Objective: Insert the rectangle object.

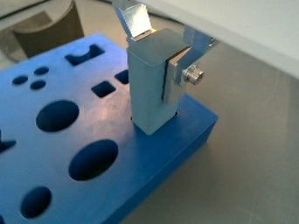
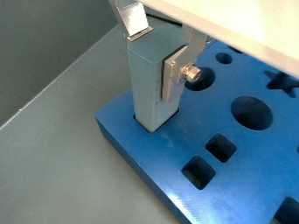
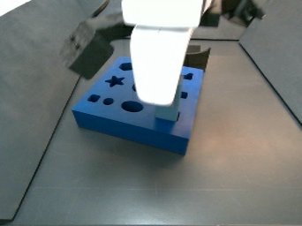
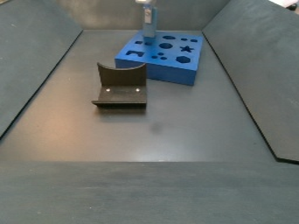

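Observation:
The rectangle object is a pale blue bar, standing upright and clamped between my gripper's silver fingers. Its lower end sits in a rectangular hole at a corner of the dark blue board, with a thin dark gap around its base. Both wrist views show this; the bar, gripper and board also show in a wrist view. In a side view my white hand covers most of the bar above the board. The bar also shows in a side view.
The board has several round, square, star and cross holes. The dark fixture stands on the floor beside the board. Sloped dark walls enclose the grey floor on all sides.

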You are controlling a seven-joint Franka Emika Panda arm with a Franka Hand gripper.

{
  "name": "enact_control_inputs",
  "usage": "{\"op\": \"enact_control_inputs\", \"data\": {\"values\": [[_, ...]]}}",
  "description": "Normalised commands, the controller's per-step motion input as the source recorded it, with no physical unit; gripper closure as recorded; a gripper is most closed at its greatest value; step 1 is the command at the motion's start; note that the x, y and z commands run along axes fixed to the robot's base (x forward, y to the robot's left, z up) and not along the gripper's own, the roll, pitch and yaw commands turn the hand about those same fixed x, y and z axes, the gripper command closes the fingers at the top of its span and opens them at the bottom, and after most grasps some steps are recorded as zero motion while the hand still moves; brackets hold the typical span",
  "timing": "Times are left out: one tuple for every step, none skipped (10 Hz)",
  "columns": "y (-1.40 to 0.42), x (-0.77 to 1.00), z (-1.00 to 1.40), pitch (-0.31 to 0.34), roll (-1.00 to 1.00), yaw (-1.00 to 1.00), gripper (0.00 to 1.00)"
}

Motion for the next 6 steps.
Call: {"op": "enact_control_inputs", "data": {"values": [[-0.28, 0.13, -0.91, 0.071, 0.00, 0.00, 1.00], [-0.27, 0.20, -1.00, 0.070, 0.00, -0.11, 1.00], [-0.21, 0.26, -0.95, 0.063, 0.00, -0.20, 1.00], [-0.09, 0.00, -0.31, 0.000, 0.00, -0.14, 1.00], [0.00, 0.00, 0.00, 0.000, -0.01, 0.00, 1.00], [0.00, 0.00, 0.00, 0.000, 0.00, 0.00, 1.00]]}}
